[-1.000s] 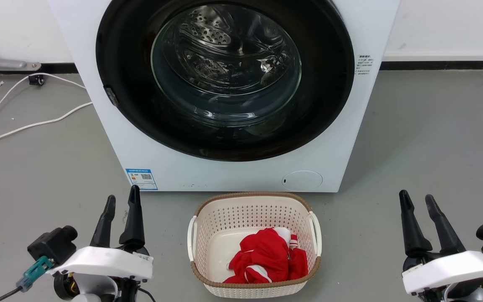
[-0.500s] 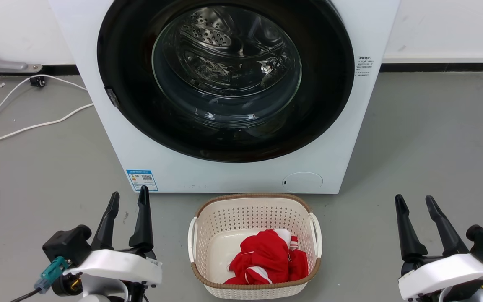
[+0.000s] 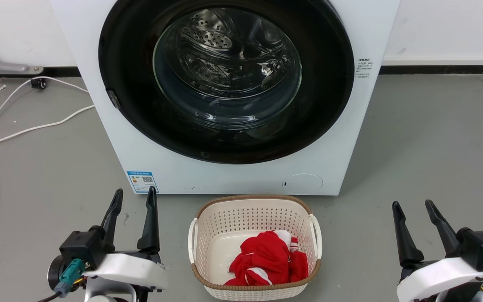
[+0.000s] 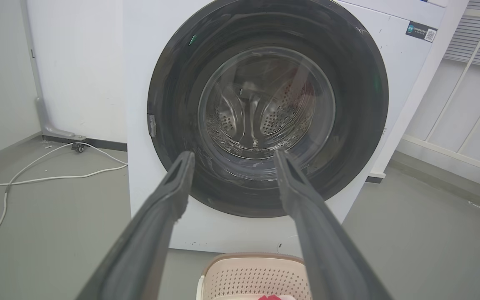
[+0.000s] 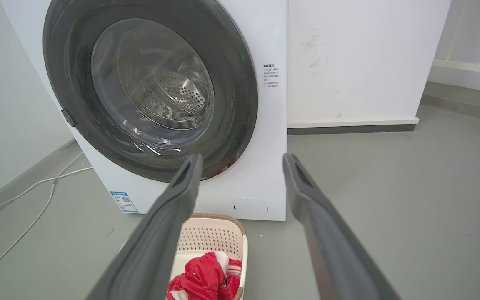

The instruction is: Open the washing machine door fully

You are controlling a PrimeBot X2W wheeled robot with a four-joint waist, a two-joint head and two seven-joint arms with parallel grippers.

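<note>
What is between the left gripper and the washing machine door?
In the head view, bare floor and the machine, its white lower front, lie between the left gripper and the door. The basket stands aside, to the gripper's right.

Bright, even, diffuse light. Floor (image 3: 434, 147) shadows are soft, deepest just right of the machine (image 3: 224, 178). Small white glints sit on the door (image 3: 126, 105) glass. Head view is sharp; wrist views bow lines at the edges and blur the near fingers (image 4: 148, 250).
</note>
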